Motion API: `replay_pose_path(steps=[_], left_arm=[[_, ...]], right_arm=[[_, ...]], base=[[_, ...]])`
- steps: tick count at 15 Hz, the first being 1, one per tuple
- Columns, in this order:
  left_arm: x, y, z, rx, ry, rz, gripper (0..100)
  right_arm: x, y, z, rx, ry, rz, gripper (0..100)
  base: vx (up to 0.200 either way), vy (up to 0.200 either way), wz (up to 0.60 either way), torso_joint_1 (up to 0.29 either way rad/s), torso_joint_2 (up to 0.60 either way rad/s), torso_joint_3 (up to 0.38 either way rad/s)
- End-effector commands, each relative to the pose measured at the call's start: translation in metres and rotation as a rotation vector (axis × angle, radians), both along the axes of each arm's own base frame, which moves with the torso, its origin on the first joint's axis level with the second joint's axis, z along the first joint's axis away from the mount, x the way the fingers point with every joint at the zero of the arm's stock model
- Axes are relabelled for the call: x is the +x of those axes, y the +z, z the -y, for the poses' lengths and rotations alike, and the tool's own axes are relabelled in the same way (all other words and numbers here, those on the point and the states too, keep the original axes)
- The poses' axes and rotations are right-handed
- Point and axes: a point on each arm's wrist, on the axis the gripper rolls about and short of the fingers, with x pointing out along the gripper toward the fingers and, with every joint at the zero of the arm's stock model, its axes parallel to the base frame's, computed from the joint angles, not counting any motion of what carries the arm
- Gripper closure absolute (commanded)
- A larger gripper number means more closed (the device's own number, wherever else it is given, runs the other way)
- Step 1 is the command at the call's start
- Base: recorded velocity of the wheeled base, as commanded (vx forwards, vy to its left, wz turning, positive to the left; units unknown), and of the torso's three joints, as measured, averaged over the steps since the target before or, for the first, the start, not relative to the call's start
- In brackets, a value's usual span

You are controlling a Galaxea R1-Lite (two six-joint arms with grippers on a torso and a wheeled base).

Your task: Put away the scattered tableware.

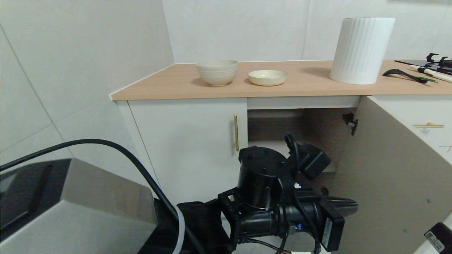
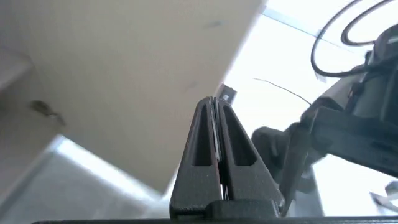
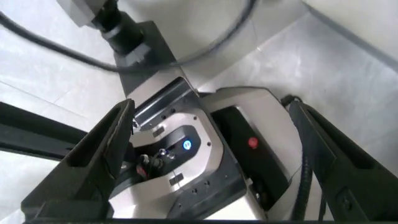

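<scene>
Room: white tiled walls behind a wooden countertop point(image 1: 310, 83) that runs across the upper half of the head view.
Cabinet: sits under the countertop; the left door point(image 1: 190, 148) is shut and has a brass handle point(image 1: 236, 132), and the right door point(image 1: 388, 169) is swung open at the right of the frame.
Deep tableware: a cream ribbed bowl point(image 1: 216, 72) stands upright on the countertop, upper centre.
Shallow tableware: a cream dish point(image 1: 267, 77) sits just right of the bowl, not touching it.
Container: a tall white ribbed canister point(image 1: 362, 50) stands upper right, well apart from the dish.
Far right edge: dark-handled utensils point(image 1: 406, 75) lie on the countertop.
Left arm: the left gripper point(image 2: 214, 102) has its fingers pressed together with nothing held, near the open door's inner face.
Right arm: the right gripper point(image 3: 210, 106) has its fingers spread wide with nothing between them.
</scene>
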Motion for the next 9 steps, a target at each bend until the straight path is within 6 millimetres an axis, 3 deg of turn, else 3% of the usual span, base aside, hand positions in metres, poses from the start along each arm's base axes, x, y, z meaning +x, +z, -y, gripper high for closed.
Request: replay_pose_path(steps=[1, 2, 3, 5, 6, 9], left_arm=[[0.017, -0.002, -0.017, 0.009, 0.075, 0.003, 100], [0.022, 0.0, -0.022, 0.01, 0.103, 0.009, 100], [0.037, 0.008, -0.046, 0.016, 0.232, 0.05, 100], [0.042, 0.014, -0.075, 0.052, 0.346, 0.109, 100], [0.036, 0.025, -0.112, 0.084, 0.435, 0.155, 100], [0.011, 0.053, -0.185, 0.091, 0.574, 0.157, 100]], right_arm=[[-0.001, 0.002, 0.001, 0.01, -0.005, 0.01, 0], [0.0, 0.003, 0.001, 0.012, -0.008, 0.012, 0], [0.005, 0.008, -0.002, 0.012, -0.052, 0.026, 0], [0.015, 0.013, -0.009, -0.018, -0.147, 0.05, 0], [0.029, 0.018, -0.02, -0.064, -0.272, 0.079, 0], [0.062, 0.035, -0.038, -0.098, -0.451, 0.136, 0]], base=[[0.0, 0.0, 0.0, 0.0, 0.0, 0.0], [0.0, 0.0, 0.0, 0.0, 0.0, 0.0], [0.0, 0.0, 0.0, 0.0, 0.0, 0.0], [0.0, 0.0, 0.0, 0.0, 0.0, 0.0], [0.0, 0.0, 0.0, 0.0, 0.0, 0.0], [0.0, 0.0, 0.0, 0.0, 0.0, 0.0]])
